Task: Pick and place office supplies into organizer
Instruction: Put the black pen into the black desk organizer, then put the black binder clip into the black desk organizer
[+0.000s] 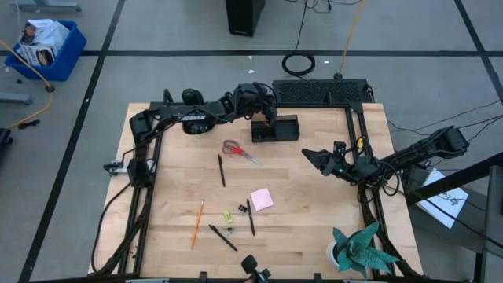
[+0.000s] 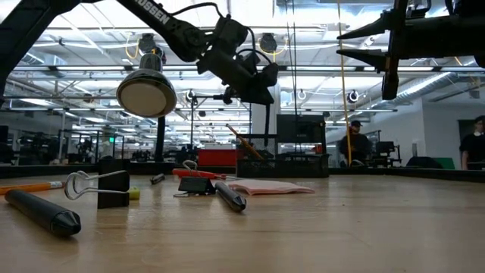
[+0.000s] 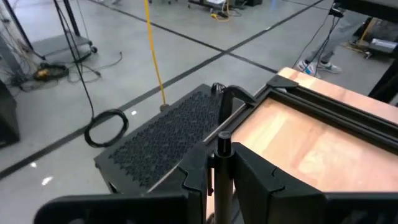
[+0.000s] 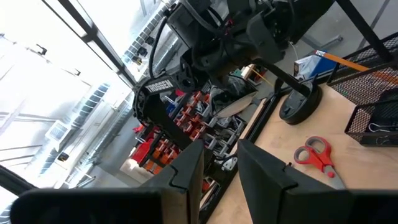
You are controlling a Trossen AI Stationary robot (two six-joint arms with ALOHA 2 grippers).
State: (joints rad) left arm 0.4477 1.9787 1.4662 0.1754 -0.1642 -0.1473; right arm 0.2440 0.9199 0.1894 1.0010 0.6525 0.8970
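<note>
One item is going in right now — the left gripper [image 1: 267,114] hangs directly over the organizer [image 1: 275,129], fingers pinched on a thin black pen [image 3: 222,163], wrist tipped down. Next, I'd say, the pen drops into the tall compartment. Scissors [image 1: 240,150] lie just short of the claw; the right gripper [image 1: 313,156] waits off to the side, fingers slightly apart, empty.

Red-handled scissors [image 1: 240,151], pink sticky pad [image 1: 262,199], orange pencil [image 1: 197,223], black mesh organizer [image 1: 276,130], black pens [image 1: 222,170], possibly yellow-green bit [image 1: 227,215], light wood-grain table [image 1: 314,220], teal plant [image 1: 361,248].
</note>
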